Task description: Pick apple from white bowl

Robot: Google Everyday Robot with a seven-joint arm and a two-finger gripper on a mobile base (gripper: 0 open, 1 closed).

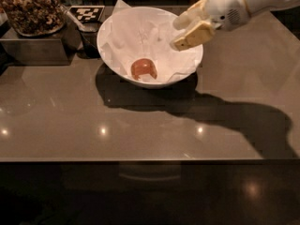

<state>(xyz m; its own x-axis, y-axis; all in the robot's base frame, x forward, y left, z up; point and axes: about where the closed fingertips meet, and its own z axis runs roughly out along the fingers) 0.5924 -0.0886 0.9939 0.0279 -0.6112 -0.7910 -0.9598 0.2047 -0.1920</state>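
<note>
Overhead, the gripper (pixel 177 33) hangs above the right-hand side of the white bowl (pixel 104 55), at the end of a pale arm (pixel 248 1) that reaches in from the far right corner of the scene. Its two fingers (pixel 193 34) point left and slightly downward toward the inside of the bowl. They stand apart with a plain gap between them and hold nothing. The fingertips sit above the crinkled white paper (pixel 140 29) that lines the bowl, and whether they touch it cannot be told.

The apple (pixel 144 70) lies low in the bowl, on the paper at the near side of the bottom. It is small and reddish-orange (a paler patch shows on its right side), and it sits to the left of the fingertips and nearer than they are, clearly apart from them.

The bowl rests on a glossy brown table (pixel 140 130), toward the far edge. The arm's dark shadow (pixel 234 118) stretches over the tabletop on the right. At the far left, a tray of dark brown nutty snacks (pixel 30 8) stands on a grey box (pixel 33 48), and a black-and-white checkered marker (pixel 86 13) lies between the tray and the bowl.
</note>
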